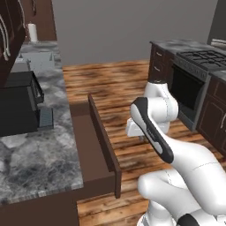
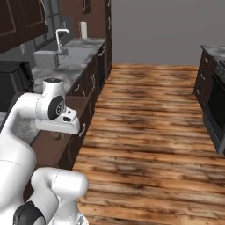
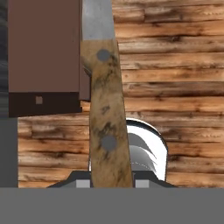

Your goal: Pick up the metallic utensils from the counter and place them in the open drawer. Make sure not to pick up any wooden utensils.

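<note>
A knife with a riveted, mottled brown wooden handle (image 3: 106, 127) and flat grey metal blade rises straight up from between the tool (image 3: 112, 183) tips, clamped there. Left of it lies the dark brown wooden open drawer (image 3: 43, 48). Plank wood floor (image 3: 175, 65) spreads beneath.

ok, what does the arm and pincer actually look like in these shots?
The arm is glossy white, built of rounded, bulbous segments with faint seam lines. A black band runs along one link, and a dark round joint cap sits at the wrist. The hand is a flat white block. The pincer shows small grey fingertips. No cables visible.
</note>
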